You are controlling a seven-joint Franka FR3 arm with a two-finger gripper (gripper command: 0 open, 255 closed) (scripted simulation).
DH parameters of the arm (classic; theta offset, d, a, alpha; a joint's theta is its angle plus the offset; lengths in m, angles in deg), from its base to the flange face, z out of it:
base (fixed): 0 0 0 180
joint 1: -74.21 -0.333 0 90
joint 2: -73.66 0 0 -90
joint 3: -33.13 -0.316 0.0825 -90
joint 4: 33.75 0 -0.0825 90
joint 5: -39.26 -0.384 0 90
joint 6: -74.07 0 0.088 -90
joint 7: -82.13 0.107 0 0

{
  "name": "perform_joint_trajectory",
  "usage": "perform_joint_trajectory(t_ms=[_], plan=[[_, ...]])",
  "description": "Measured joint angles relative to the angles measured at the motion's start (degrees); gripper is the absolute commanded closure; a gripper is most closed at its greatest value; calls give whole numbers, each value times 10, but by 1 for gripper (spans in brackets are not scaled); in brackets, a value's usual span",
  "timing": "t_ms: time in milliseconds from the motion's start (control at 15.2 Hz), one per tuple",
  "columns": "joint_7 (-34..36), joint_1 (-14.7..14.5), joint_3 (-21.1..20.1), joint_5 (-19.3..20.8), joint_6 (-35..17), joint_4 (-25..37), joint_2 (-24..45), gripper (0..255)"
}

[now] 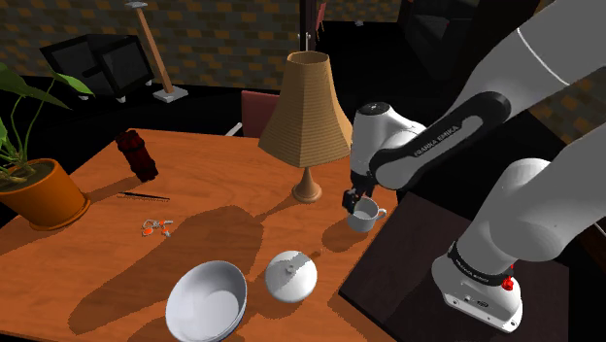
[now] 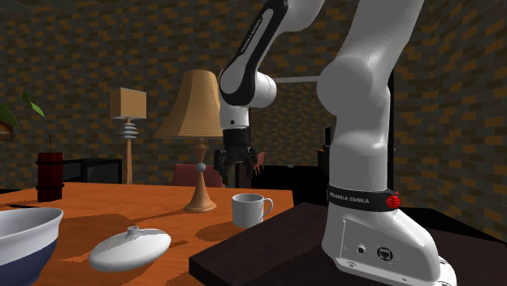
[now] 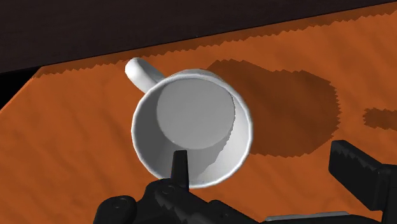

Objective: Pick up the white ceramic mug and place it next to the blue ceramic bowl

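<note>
The jaws stood wide apart and held nothing. In the wrist view the gripper (image 3: 260, 154) hung just above the mug (image 3: 191, 126). One finger (image 3: 180, 169) lay over the cup's inside wall and the other was well outside the rim, so part of the rim sat between them. Whether the inner finger touched the wall could not be told.

The mug was plain white with a smooth, round rim, a pale grey floor inside and a single looped handle. It stood upright on the orange-brown table (image 1: 214, 185), close to the edge that meets the dark stand (image 1: 388, 282), and its handle pointed toward that edge. It cast a round shadow on the wood beside it.

"FRANKA EMIKA" could be read in white letters on the arm's dark forearm joint (image 1: 434, 140), and again on the black band round the arm's base in the second exterior view.

There was one mug and one bowl (image 1: 206, 299). The bowl was white inside and blue on the outer wall, and it stood well apart from the mug toward the shoulder view's lower left. Between them lay one white lidded dish (image 1: 291, 277). One table lamp (image 1: 307, 117) with a tan shade stood near the mug. Farther off were one potted plant (image 1: 39, 189) and one dark red bottle-like thing (image 1: 136, 153).
</note>
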Motion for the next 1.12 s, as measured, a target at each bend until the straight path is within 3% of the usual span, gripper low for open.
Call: perform_joint_trajectory(t_ms=[264,396,726,1122], plan=[[29,13,-12,25,-159,7,107,0],[38,18,-15,38,-152,3,138,0],[68,29,-11,82,-191,7,197,0],[74,30,-9,90,-199,9,207,0]])
